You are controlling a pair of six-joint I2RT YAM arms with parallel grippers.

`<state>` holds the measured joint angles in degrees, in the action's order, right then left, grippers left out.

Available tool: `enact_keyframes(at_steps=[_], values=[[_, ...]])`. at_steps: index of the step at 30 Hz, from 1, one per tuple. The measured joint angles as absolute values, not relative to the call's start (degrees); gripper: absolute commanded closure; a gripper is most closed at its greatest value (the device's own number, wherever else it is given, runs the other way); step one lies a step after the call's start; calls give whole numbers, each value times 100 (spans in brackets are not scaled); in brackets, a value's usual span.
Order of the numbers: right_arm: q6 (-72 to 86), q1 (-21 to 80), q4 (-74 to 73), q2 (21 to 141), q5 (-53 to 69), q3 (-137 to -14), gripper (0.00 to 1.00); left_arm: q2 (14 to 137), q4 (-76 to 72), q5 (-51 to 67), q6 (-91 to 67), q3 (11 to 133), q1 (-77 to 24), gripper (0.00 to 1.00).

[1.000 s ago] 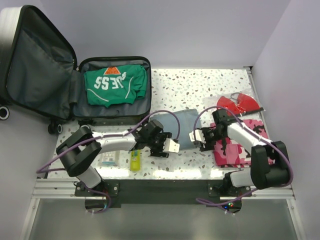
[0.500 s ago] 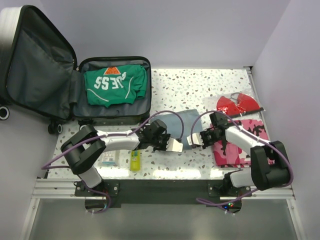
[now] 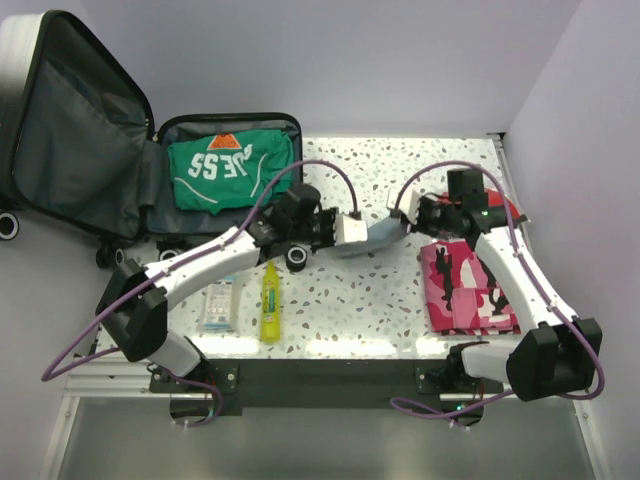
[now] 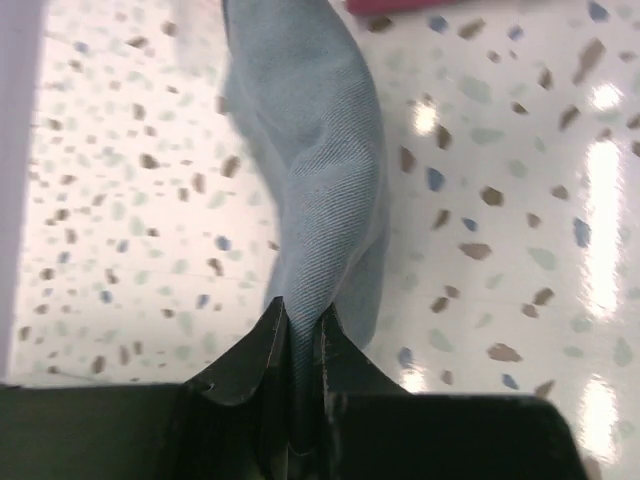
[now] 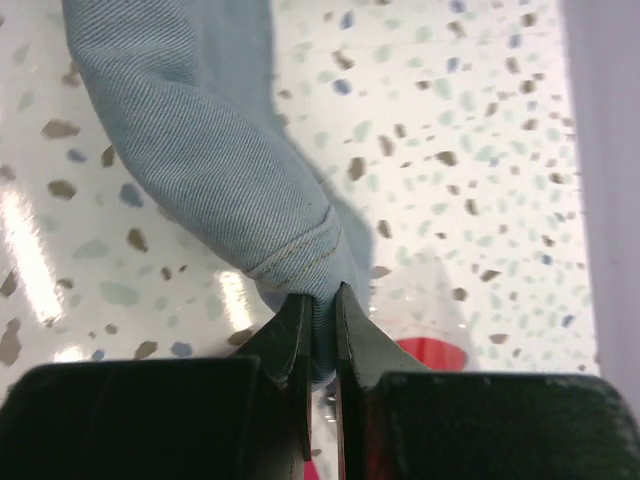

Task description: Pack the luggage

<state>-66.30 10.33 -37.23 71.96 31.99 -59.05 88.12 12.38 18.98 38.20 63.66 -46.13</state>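
Luggage: the luggage (image 3: 80, 130) lies open at the far left corner of the table (image 3: 380, 300), with the lid leaning up and back to the left. The base half lies flat with a green shirt (image 3: 230, 165) folded inside.
Left gripper: the left gripper (image 4: 298, 320) has its fingers pressed together on one bunched end of a blue denim cloth (image 4: 310, 150).
Right gripper: the right gripper (image 5: 320, 305) pinches the opposite end, right at a stitched hem.
Cloth position: strung between the two grippers just right of the luggage's base, sagging in the middle. I cannot tell whether its lowest fold touches the table.
Step, as judged: lifting the cloth up off the table and toward the back.
How the cloth handles: light, soft and limp. Held by two ends it stays spread, but a one-sided release would probably let it slump into a heap.
How the luggage handles: probably a stiff, smooth shell on wheels, so a shove could roll it. The rim of the base or the lid's edge looks the safest hold, not the curved shell.
Elsewhere: a pink patterned piece (image 3: 465, 290), a yellow-green bottle (image 3: 269, 302) and a small packet (image 3: 218, 305) lie unpacked.
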Motion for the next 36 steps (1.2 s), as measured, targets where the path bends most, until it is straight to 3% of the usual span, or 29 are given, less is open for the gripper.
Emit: enact_keyframes(at_steps=[6,16,36], values=[[-5621,932,-3750,7387,3140,-7218,100,8739,1264,1903,3686,7330,-4176,100],[-4209,1107,-2805,8908,3013,-9585,100,8873,528,1704,3741,8493,-3157,100],[-3336,3142,-377,12844,1385,-13246,100,9802,-2307,1092,4167,8554,-690,100]])
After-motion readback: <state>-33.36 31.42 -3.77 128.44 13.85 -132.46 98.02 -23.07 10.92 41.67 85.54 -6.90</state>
